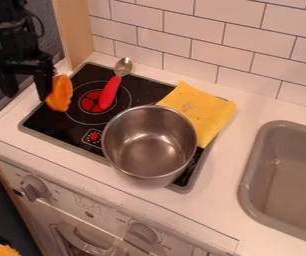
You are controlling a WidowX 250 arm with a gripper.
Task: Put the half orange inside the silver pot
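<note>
Was blk all over, incl. gripper (27,95); had boxy, hard-edged segs, narrower mid sect. & thin blk cable (42,24) looped out at side.

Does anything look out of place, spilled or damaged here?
No spill or damage stands out. Two things look misplaced for a stove: the yellow cloth lies over the right rear corner of the stovetop, and the spoon's red handle lies across a burner marking.

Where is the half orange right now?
In the camera view, the half orange is at the upper left, close beside the gripper, by the black cooktop's left edge, left of the red-handled spoon.
</note>
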